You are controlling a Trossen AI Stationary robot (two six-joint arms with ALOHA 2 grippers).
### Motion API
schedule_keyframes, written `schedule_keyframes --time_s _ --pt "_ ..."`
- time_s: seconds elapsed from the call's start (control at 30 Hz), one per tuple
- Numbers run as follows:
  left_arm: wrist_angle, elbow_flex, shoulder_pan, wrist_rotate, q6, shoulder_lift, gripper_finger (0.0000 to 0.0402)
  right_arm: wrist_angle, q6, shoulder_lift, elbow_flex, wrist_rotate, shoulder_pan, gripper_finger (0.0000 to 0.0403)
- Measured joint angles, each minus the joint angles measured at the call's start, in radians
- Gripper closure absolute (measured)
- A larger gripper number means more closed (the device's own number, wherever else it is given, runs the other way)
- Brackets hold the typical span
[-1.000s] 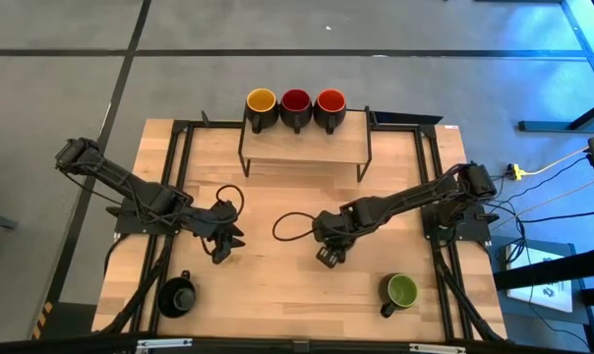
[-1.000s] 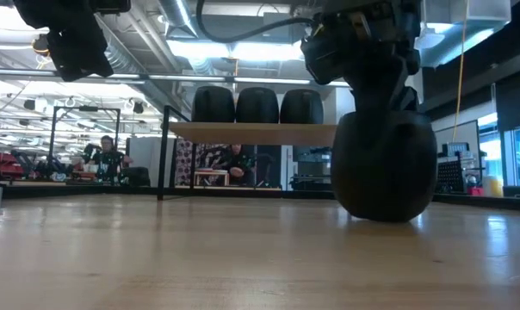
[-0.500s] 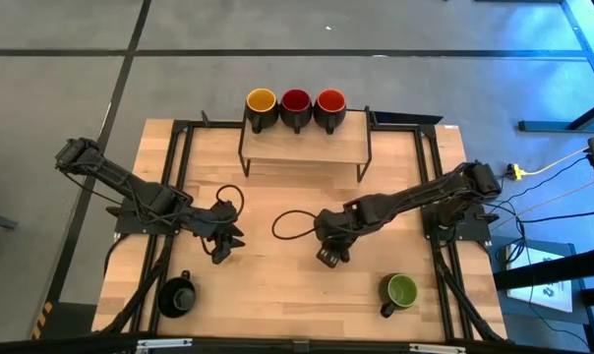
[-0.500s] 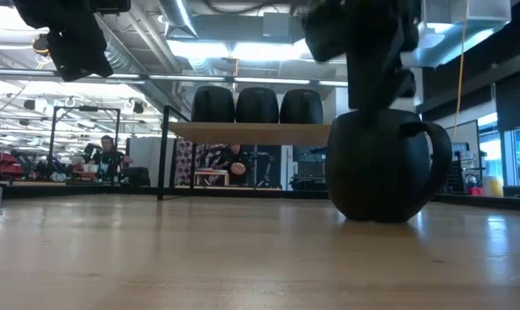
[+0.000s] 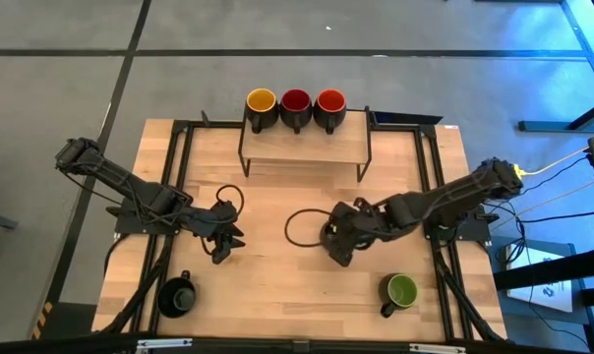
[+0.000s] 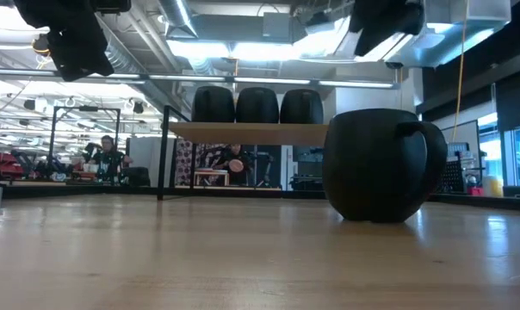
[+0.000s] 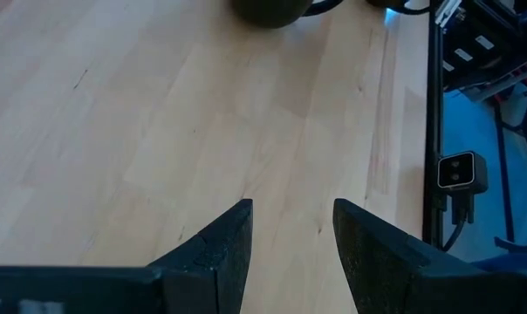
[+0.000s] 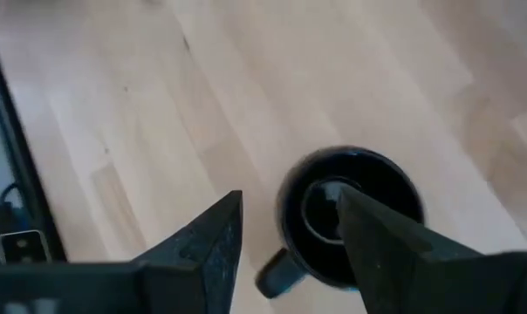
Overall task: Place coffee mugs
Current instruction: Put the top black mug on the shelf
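No readable text, label, brand, number or sign appears on the worktop (image 5: 297,285), the mugs, the arms or in the room behind.

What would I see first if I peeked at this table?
Probably the three mugs lined up on the wooden shelf at the far edge, glowing yellow, red and orange-red inside. Near the front right sits a green-inside mug. In the middle, the right gripper hangs open above a black mug.
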Motion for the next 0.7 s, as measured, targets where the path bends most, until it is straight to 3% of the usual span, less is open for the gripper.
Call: schedule_keyframes --time_s 0.7 --pt "0.053 0.000 0.000 -0.011 -0.030 0.000 0.0246 -0.167 0.443 -0.014 -0.001 0.209 0.270 0.0226"
